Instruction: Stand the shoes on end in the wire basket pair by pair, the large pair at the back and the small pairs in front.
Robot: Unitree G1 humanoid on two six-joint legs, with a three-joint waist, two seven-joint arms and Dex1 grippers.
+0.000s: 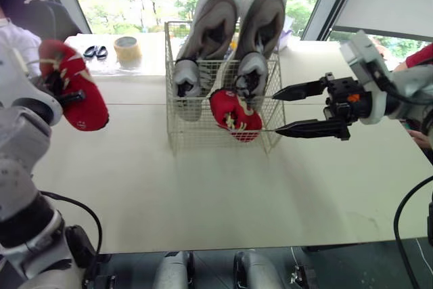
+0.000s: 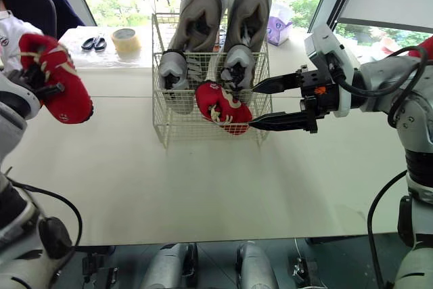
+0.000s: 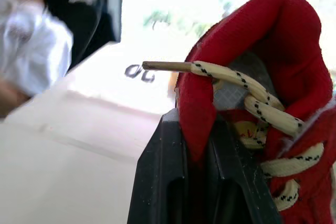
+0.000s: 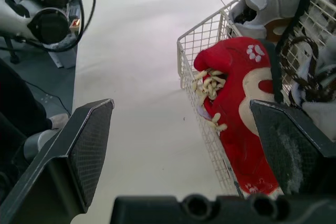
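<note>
Over the desk's [image 1: 203,194] left side, the left end effector [image 3: 194,145] is clamped on a red shoe [image 1: 78,93], long axis steep, well left of the wire basket [image 1: 177,137]. The basket's front-left corner, free beside the other red shoe [image 1: 235,114], faces that arm. At the basket's right, the right end effector [image 1: 276,114] hangs spread and empty.

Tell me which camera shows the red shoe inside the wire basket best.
The right wrist view: the red shoe is close, with its laces and white paw print clear, inside the wire basket. Both eye views show it smaller, behind wire, in front of the grey shoes.
</note>
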